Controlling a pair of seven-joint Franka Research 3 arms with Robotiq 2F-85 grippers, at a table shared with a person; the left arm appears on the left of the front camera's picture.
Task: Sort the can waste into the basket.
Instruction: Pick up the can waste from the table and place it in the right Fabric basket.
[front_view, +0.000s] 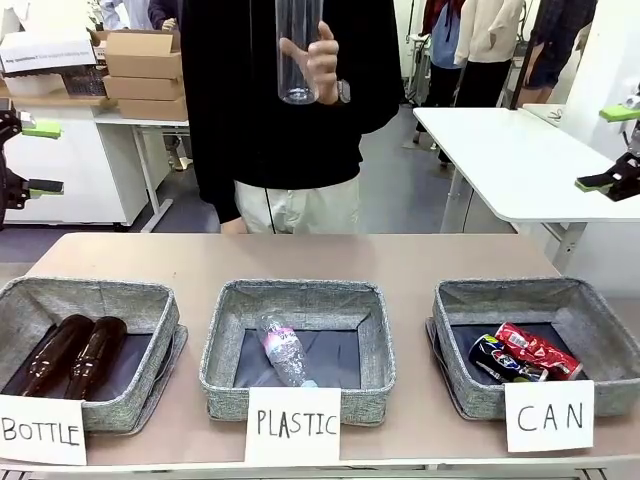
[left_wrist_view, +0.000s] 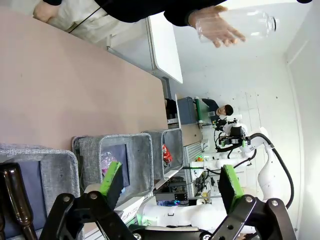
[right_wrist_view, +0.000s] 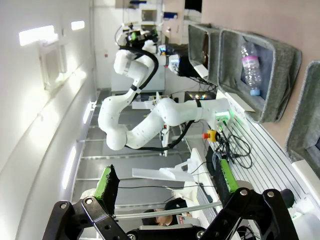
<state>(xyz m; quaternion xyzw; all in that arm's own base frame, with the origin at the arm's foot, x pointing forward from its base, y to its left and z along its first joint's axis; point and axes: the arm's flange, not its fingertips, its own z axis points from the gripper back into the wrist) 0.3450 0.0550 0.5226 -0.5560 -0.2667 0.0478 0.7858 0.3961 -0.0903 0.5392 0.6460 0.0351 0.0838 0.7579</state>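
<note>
Three signed sorting baskets on the table; both arms raised with jaws wide and empty.

Nearest the front camera stand the paper signs; the CAN basket (front_view: 468, 312) at 4 o'clock holds the red can (front_view: 540, 350) and black can (front_view: 500, 360), touching. The person's hand (front_view: 318, 58) at 12 o'clock grips a clear plastic bottle (front_view: 297, 50). The left wrist view adds the left gripper (left_wrist_view: 167, 187) and brown glass bottles (left_wrist_view: 15, 200) at 8 o'clock; the right wrist view adds the right gripper (right_wrist_view: 167, 185) and the PLASTIC basket (right_wrist_view: 280, 65) at 2 o'clock.
</note>
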